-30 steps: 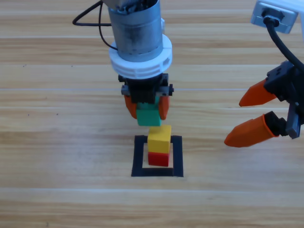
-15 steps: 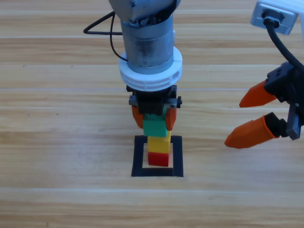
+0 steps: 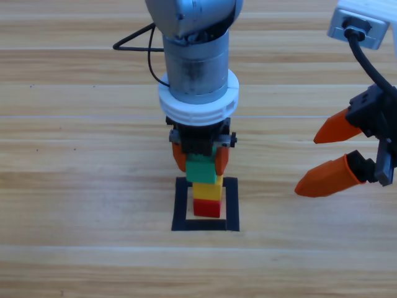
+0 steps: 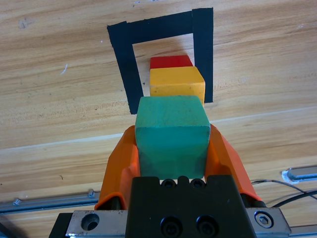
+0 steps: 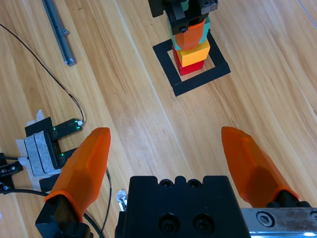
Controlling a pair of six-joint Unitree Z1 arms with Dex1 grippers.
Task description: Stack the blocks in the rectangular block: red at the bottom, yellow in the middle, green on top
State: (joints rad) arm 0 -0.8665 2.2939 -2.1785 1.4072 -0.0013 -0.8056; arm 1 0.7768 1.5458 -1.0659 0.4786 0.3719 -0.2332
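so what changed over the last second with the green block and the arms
The left gripper, shut on the green cube, carried it forward and down, from behind the stack to over the yellow cube. It has not let go. The yellow cube stayed on the red cube inside the black tape frame, and the right gripper stayed open at the right.

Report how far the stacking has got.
Done: the red cube sits inside the tape frame with the yellow cube on it. In hand: the left tool grips the green cube at the top of the stack. Left: release it. The right tool waits open at the side.
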